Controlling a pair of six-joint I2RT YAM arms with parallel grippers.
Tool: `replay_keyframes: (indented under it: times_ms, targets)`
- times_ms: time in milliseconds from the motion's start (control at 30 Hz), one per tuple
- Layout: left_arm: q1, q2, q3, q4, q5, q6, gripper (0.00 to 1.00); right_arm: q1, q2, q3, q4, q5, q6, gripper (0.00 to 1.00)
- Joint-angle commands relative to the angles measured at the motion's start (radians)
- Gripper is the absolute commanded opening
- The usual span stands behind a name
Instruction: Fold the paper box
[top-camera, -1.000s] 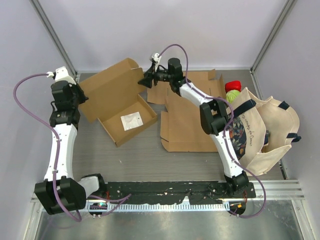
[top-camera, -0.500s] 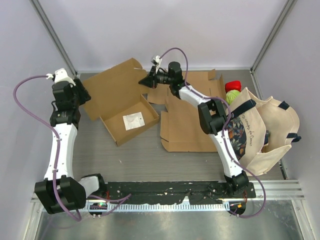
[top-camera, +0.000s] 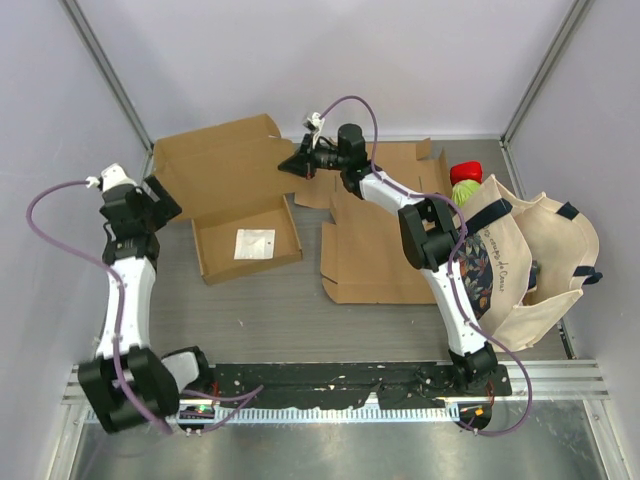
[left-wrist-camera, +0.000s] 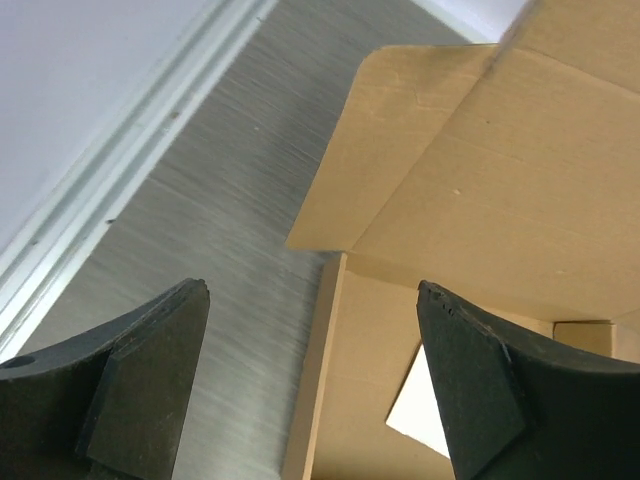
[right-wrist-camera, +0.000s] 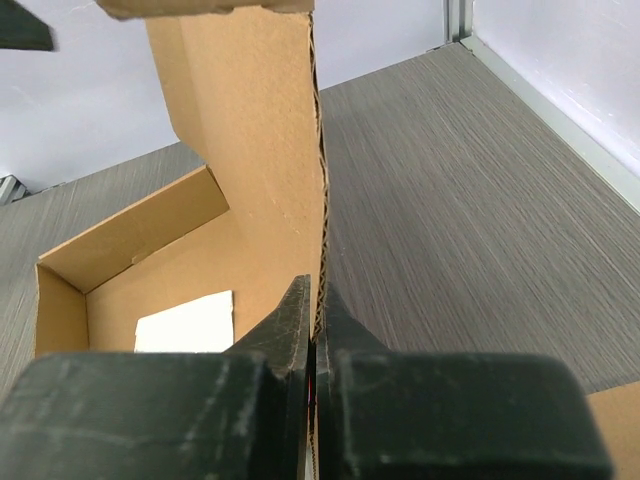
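Paper box (top-camera: 222, 250) rotated; right end effector (top-camera: 288, 166) now clamps lid (top-camera: 215, 170).

Bare table (top-camera: 270, 315) runs along the near side, in front of the open box (top-camera: 248, 245) and the flat cardboard sheets (top-camera: 375, 255). The box's raised lid (top-camera: 215, 165) walls off the far left corner, the right gripper (top-camera: 295, 165) pinching its right edge and the left gripper (top-camera: 165, 197) spread wide at its left end. A tote bag (top-camera: 535, 265) fills the right side, with a red item and a round green item at its far edge
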Motion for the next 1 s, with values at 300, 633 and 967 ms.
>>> replay_keyframes:
  times_ms: [300, 633, 967]
  targets:
    - [0.143, 0.387, 0.158, 0.257, 0.543, 0.156, 0.87, -0.011, -0.095, 0.022, 0.057, -0.034, 0.009, 0.01]
    - [0.141, 0.543, 0.283, 0.269, 0.696, 0.135, 0.49, -0.005, -0.117, 0.023, 0.018, -0.012, -0.011, 0.01]
    - [-0.026, 0.377, 0.174, 0.272, 0.332, 0.096, 0.03, 0.114, -0.304, -0.193, -0.102, 0.684, -0.095, 0.01]
